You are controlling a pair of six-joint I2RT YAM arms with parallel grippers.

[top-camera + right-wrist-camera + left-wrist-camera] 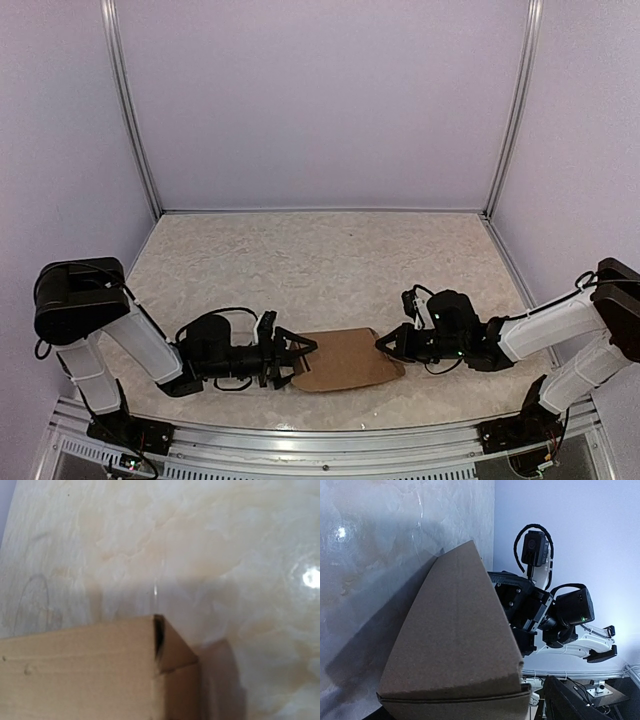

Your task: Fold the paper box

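paper box (pixel 345 360) lies low on the worktop (pixel 300 250), directly between both sets of fingers; left fingers (pixel 299 352) spread wide around its near edge, not clamped on it; right fingers (pixel 386 344) closed tight, tips touching the opposite edge, can't tell if cardboard is pinched

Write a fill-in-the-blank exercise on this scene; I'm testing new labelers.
1. The box is made of brown ____.
2. It lies ____ the two grippers.
3. The left gripper has its jaws ____.
4. The right gripper meets the box at its ____ edge.
Missing words: cardboard; between; open; right.
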